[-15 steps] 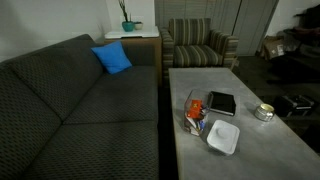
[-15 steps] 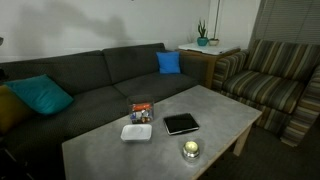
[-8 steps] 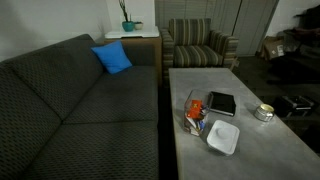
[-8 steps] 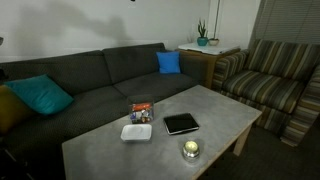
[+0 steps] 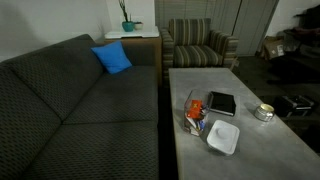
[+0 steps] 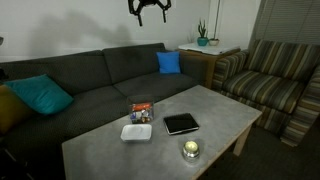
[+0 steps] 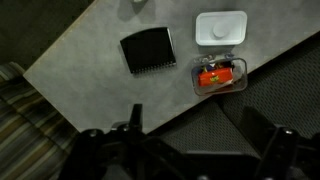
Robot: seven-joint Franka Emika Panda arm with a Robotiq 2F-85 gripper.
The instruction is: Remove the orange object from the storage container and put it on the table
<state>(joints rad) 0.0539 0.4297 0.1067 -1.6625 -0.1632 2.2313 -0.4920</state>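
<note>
The storage container (image 7: 220,76) is a small clear box near the table's sofa-side edge, also seen in both exterior views (image 5: 195,113) (image 6: 141,112). The orange object (image 7: 213,76) lies inside it, next to something blue, and shows in both exterior views (image 5: 194,106) (image 6: 141,107). The grey table (image 7: 90,60) (image 5: 250,150) (image 6: 100,155) carries everything. My gripper (image 7: 198,130) hangs high above the scene, well clear of the box, open with nothing between its fingers (image 7: 135,120). An exterior view shows the gripper (image 6: 150,10) up near the wall, above the sofa.
A white square tray (image 7: 220,28) (image 5: 222,137) (image 6: 136,132) lies beside the box. A black notebook (image 7: 147,50) (image 5: 221,103) (image 6: 181,123) and a round metal tin (image 5: 263,112) (image 6: 190,150) also rest on the table. The dark sofa (image 5: 70,110) (image 6: 110,80) runs along one long side.
The gripper has come into sight at the top of an exterior view, above the sofa. Nothing on the table has moved.
</note>
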